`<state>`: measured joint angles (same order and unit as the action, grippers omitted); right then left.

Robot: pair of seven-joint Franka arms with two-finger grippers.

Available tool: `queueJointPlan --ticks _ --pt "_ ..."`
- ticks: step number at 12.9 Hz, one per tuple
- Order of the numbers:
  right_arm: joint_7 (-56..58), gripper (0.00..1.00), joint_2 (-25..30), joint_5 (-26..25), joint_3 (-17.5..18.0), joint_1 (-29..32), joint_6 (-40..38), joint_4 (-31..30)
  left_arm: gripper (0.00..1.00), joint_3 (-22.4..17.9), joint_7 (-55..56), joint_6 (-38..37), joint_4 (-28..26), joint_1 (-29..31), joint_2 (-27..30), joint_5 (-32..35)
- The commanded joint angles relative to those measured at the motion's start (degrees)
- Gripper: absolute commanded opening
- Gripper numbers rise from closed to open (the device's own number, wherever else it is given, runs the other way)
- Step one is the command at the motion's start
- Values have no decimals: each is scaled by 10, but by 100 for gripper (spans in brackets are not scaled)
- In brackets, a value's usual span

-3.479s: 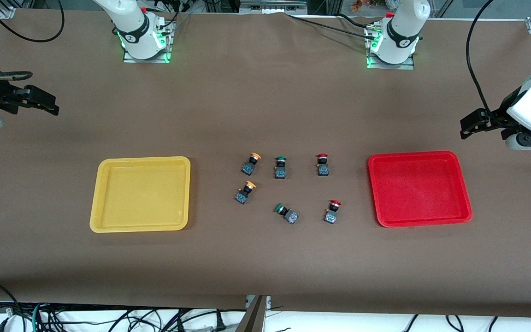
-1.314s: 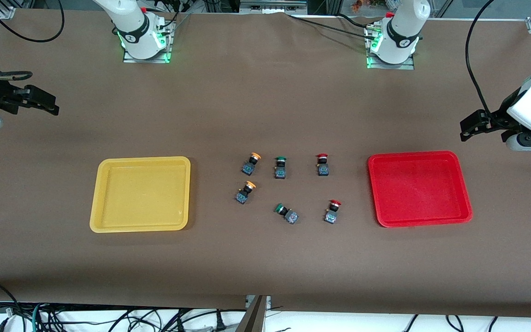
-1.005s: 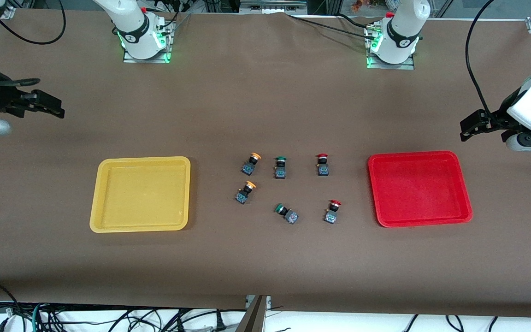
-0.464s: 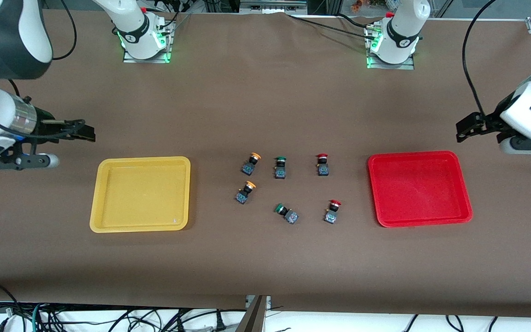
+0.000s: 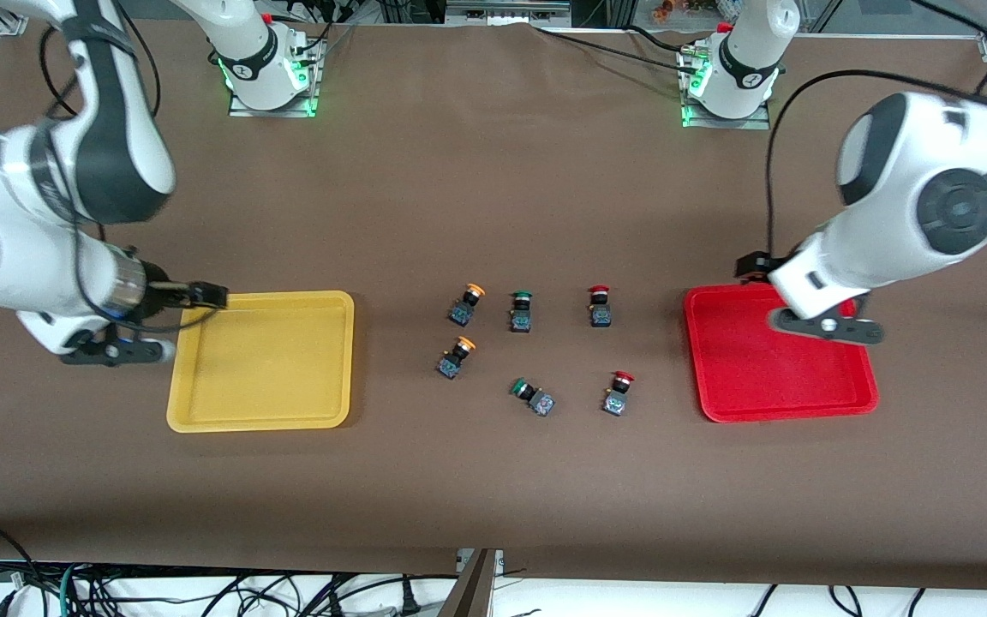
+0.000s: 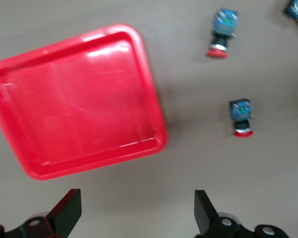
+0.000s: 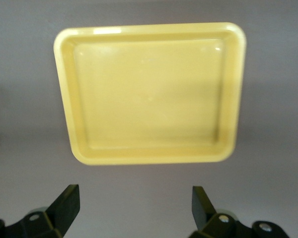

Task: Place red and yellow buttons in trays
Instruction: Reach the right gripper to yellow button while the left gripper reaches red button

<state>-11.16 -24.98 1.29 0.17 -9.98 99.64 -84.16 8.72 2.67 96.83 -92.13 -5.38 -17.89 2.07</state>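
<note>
1. Your left end effector (image 6: 134,213) hangs over the corner of the red tray (image 5: 780,403) that faces the arm bases, fingers spread wide, holding nothing.
2. Your right end effector (image 7: 131,208) hangs over the yellow tray (image 5: 202,411) at its corner toward the bases, fingers likewise spread and empty.
3. Both trays sit mid-worktop, the red toward the left arm's end, the yellow toward the right arm's end; neither holds a button.
4. All four task buttons lie between the trays: two red buttons (image 5: 600,305) (image 5: 619,392) toward the red tray, two yellow buttons (image 5: 465,304) (image 5: 455,356) toward the yellow tray.
5. Two green buttons (image 5: 521,310) (image 5: 531,396) lie among them, just beside the task pieces.
6. Risk: a wide-open descent could knock or pick up a green neighbour, since spacing is tight.
7. Risk: the buttons are small and lie tilted; an off-centre closure on the cap may let one slip or roll.
8. Risk: both arms converging on the central cluster may crowd each other.
</note>
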Motion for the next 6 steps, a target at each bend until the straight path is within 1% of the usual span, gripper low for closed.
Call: queueJointPlan --ticks 1,3,4,6 --pt "-104 100 -25 6 -1 -43 36 11 100 12 -10 31 31 -2 -75 -4" --pt "-192 100 -45 6 -1 -89 65 10 100 39 -49 68 34 -2 -120 -4" --pt "-232 100 -57 6 -1 -114 77 10 100 50 -59 99 34 -2 -141 -3" --pt "-296 100 -81 6 -1 -161 106 8 100 57 -119 167 32 -2 -186 -4"
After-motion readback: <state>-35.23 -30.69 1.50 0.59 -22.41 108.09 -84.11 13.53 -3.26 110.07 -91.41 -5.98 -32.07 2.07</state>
